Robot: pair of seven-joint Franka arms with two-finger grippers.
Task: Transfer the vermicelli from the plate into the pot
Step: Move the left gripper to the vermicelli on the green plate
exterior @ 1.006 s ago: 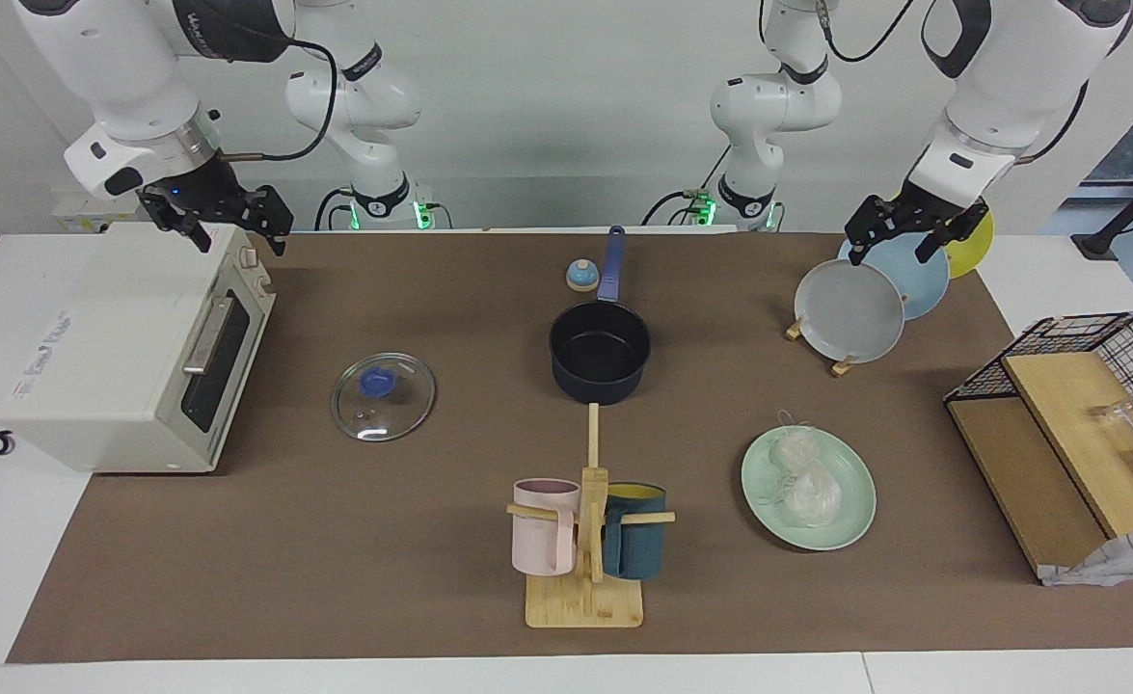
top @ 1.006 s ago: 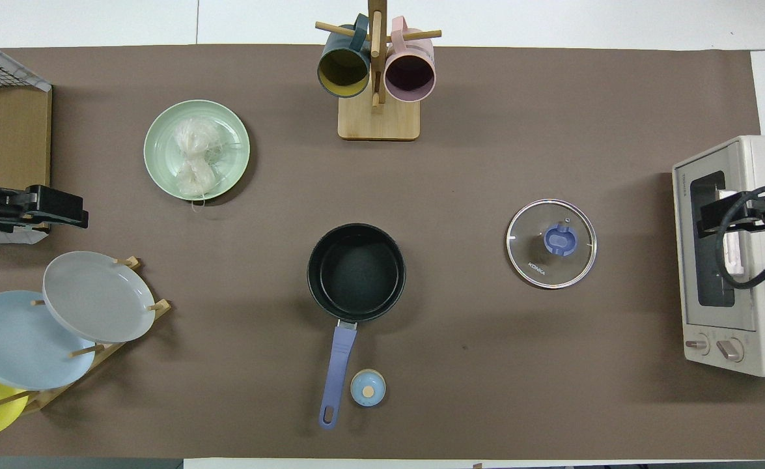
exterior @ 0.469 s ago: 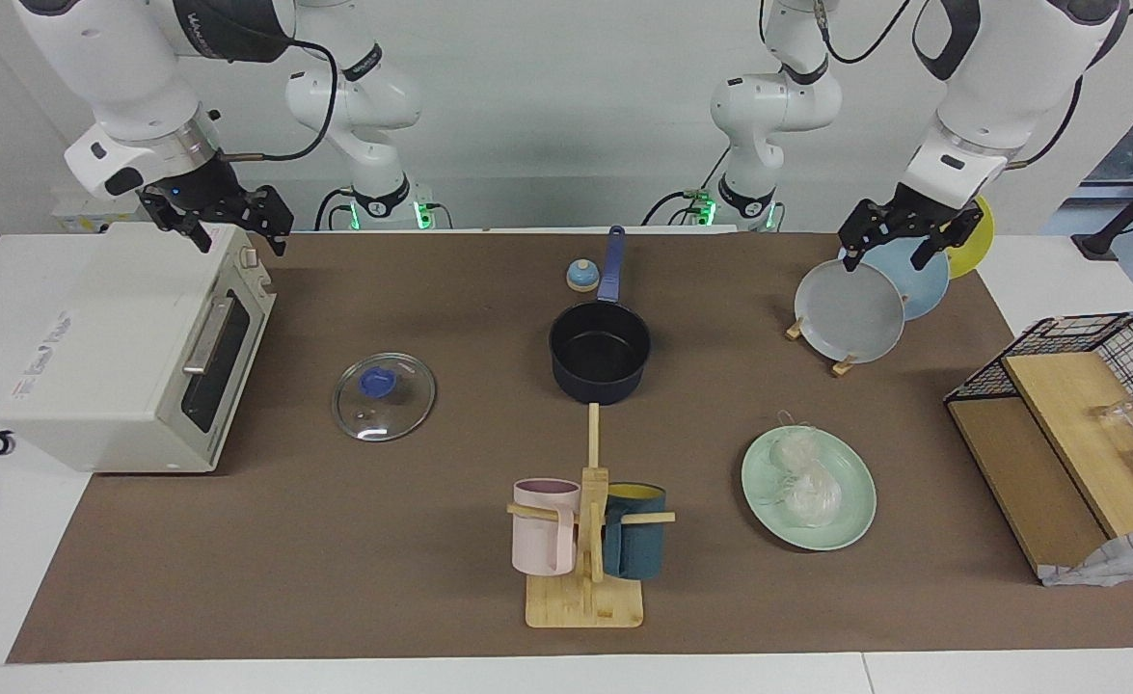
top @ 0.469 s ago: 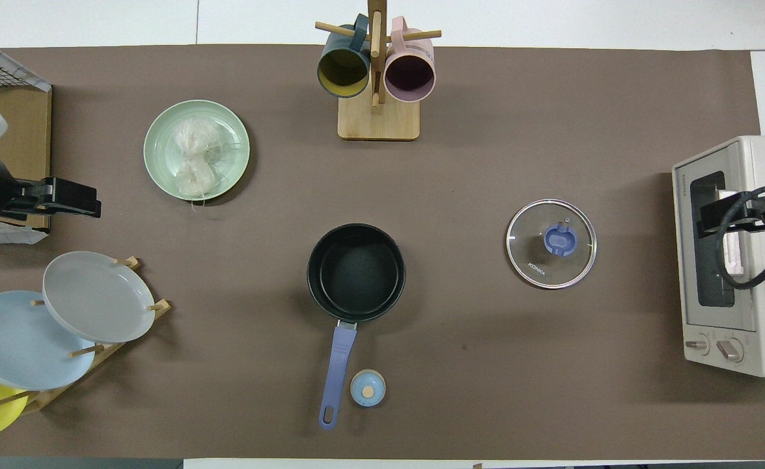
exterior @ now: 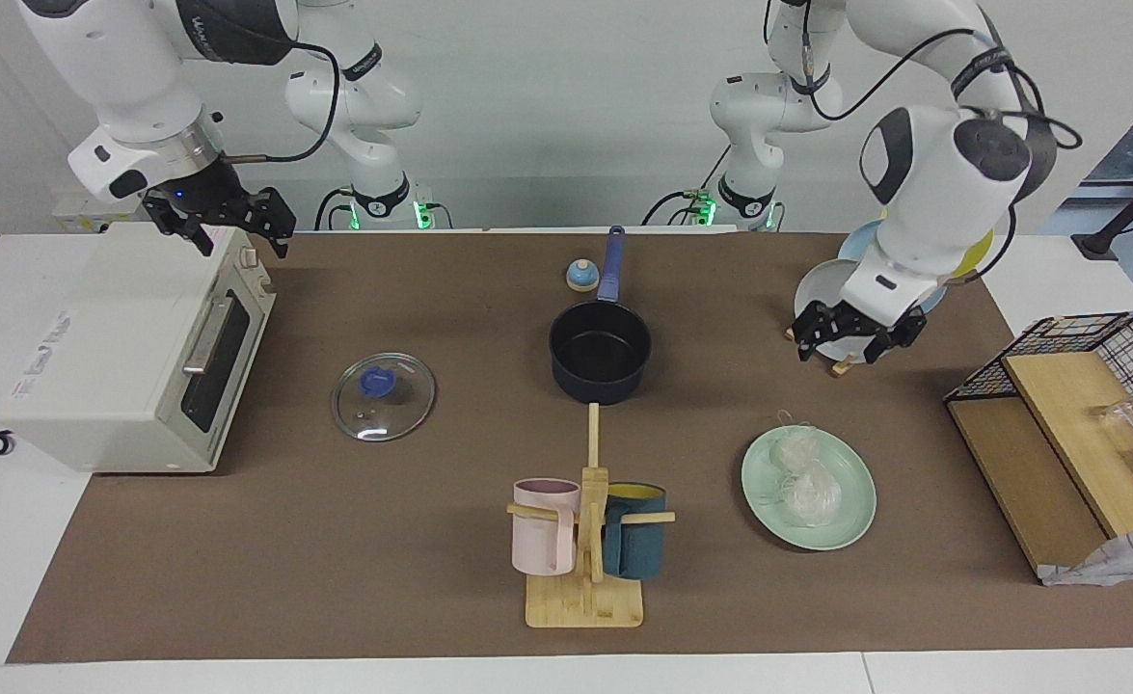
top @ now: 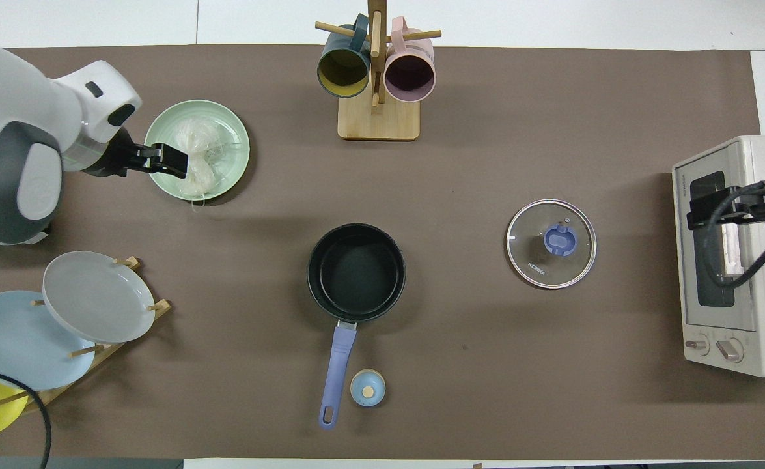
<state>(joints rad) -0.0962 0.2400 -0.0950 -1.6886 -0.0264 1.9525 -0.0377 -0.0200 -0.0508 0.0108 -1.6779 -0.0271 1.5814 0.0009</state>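
The vermicelli [exterior: 801,482] lies in two pale clumps on the green plate [exterior: 850,525], which sits on the tabletop [exterior: 335,540] toward the left arm's end, farther from the robots than the pot [exterior: 600,352]. The pot is empty, its lid [exterior: 383,396] lying beside it toward the right arm's end.

The left tool [exterior: 848,339] hangs in the air with its jaws wide and nothing in them; in the overhead view it covers the plate's edge, but the facing view shows it well above, in front of the plate rack [exterior: 841,364]. The right tool [exterior: 222,220] waits over the toaster oven [exterior: 122,357], also wide and empty.

From here, I think the risk is in the noodles themselves. They are thin and springy, so the tool may close on only a few strands, or one clump may drag the other off the plate. A low approach could also push or tip the light plate.

The surface is a brown mat, flat and uncluttered between plate and pot, except for the mug stand [exterior: 585,540] nearby. The wall around is plain white.
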